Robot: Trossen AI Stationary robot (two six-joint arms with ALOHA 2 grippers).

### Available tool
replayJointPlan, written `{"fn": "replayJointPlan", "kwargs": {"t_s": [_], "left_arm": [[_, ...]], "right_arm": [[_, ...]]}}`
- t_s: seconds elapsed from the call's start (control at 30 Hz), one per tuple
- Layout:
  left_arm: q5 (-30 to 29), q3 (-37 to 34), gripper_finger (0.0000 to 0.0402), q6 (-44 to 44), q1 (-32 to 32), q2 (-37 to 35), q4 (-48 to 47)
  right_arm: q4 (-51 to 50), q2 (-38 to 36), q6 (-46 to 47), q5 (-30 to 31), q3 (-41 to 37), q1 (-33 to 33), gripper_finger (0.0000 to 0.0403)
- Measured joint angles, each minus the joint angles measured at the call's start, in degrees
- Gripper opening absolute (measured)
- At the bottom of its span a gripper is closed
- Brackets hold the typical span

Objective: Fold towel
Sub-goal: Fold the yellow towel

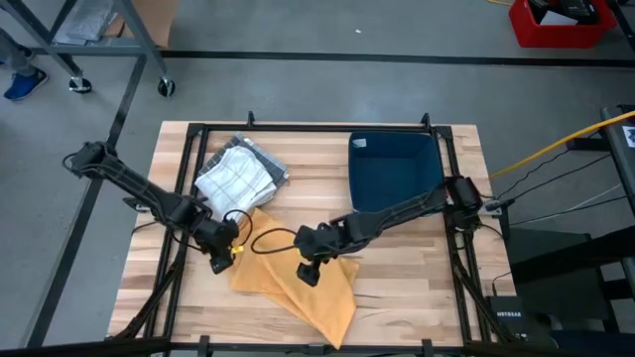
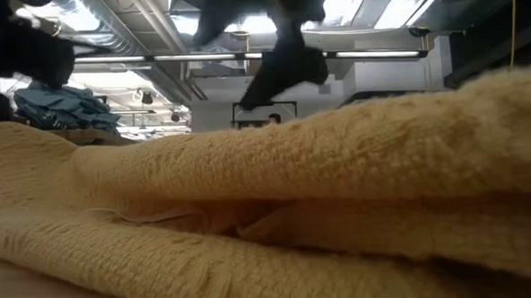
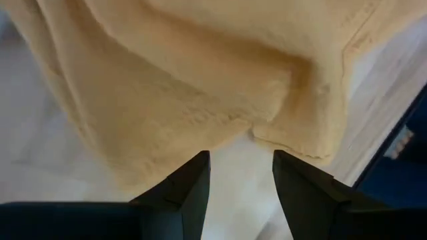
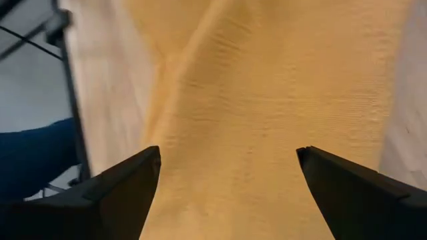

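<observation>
Right hand: dark, two flat tapered fingers spread wide, holding nothing, poised over the yellow towel near its middle. Left hand: fingers parted with a narrow gap, empty, at the towel's left edge.

The towel is soft terry with a fine looped pile, lying rumpled and partly doubled over on the front centre of the tabletop, which is pale wood planking inside a black metal frame. A hemmed corner with a stitched border shows only in the left wrist view. The low view alone shows thick overlapping folds and a loose thread. The high view alone shows the towel's long diagonal shape, a white checked cloth folded behind it, and a dark blue rectangular bin at rear right.
</observation>
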Motion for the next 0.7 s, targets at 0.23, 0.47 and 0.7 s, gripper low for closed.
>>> {"fn": "replayJointPlan", "kwargs": {"t_s": [0.23,0.47,0.7], "left_arm": [[-1.8,-5.9,0.0155,-10.0,-5.2,0.0,17.8],[-7.6,-7.6,0.0155,-12.3,-6.6,0.9,18.2],[-8.5,-9.4,0.0155,-13.0,-6.6,1.8,19.8]], "right_arm": [[-2.3,3.2,-1.3,-2.2,0.0,0.0,0.0363],[-7.8,3.4,-3.0,1.6,-0.7,0.0,0.0362],[-10.6,4.0,-3.1,2.9,-0.7,0.0,0.0362]]}}
